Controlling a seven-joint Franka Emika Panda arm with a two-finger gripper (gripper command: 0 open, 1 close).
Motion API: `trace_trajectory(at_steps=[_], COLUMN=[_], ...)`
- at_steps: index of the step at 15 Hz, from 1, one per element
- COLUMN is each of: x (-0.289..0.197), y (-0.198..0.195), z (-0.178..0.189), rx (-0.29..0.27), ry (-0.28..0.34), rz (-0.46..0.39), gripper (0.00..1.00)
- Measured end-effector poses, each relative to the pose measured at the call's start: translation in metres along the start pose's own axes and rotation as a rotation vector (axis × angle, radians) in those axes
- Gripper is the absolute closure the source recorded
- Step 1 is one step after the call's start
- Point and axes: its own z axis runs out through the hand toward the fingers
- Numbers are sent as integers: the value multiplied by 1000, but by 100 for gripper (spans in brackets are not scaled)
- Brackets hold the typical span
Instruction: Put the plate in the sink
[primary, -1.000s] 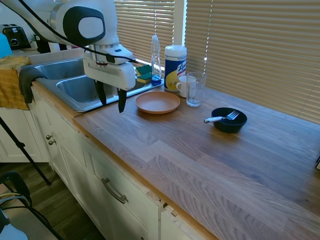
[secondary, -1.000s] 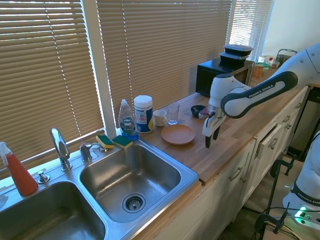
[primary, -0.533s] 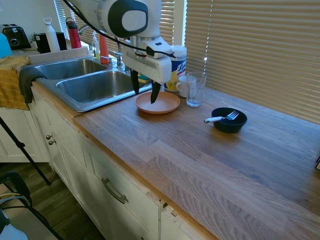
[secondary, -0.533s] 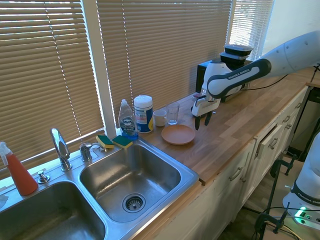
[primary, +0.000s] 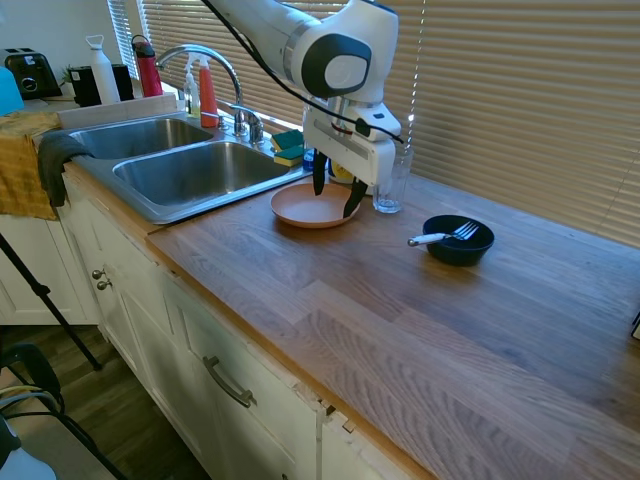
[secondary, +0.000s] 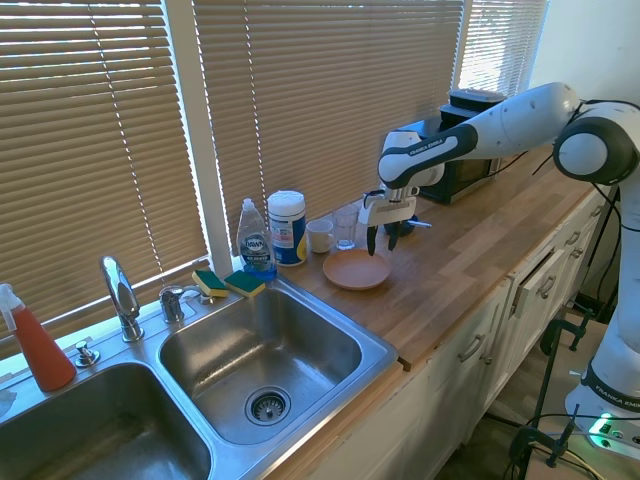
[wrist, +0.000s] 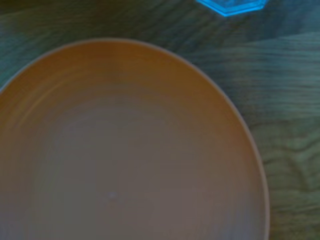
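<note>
In the space of a second the tool (primary: 334, 200) has swung from the front edge of the table (primary: 400, 320), beside the sink (primary: 170, 175), across to the plate (primary: 312, 206), and it now hangs well above the plate's far side, the side nearest the drinking glass (primary: 388, 185). Its two dark fingers point down and stand apart, holding nothing; in the second exterior view the tool (secondary: 378, 242) sits well above the plate (secondary: 356, 270), with no clear contact visible. The wrist view is filled by the plate (wrist: 125, 150), with bare wood showing past its rim, so the camera looks almost straight down on it. The plate lies flat on the table near the back edge, just beside the sink's nearer basin (secondary: 262, 345) and not yet lifted. The approach looks unfinished, so the step in hand is probably the final descent to bring the fingers astride the rim before closing. The low rim offers little to pinch, and the glass and the white mug (secondary: 320, 235) stand close behind, so the carry toward the basin needs care.
</note>
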Motion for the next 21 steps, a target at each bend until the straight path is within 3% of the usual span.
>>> trace_trajectory(at_steps=[4,5,21], x=[19,21,24], y=[-14,-16,-23], z=[21,26,42], rx=[-8,-8,1], ry=[-38,-44,-101], rz=[-6,-7,-13], gripper=[0,100,100])
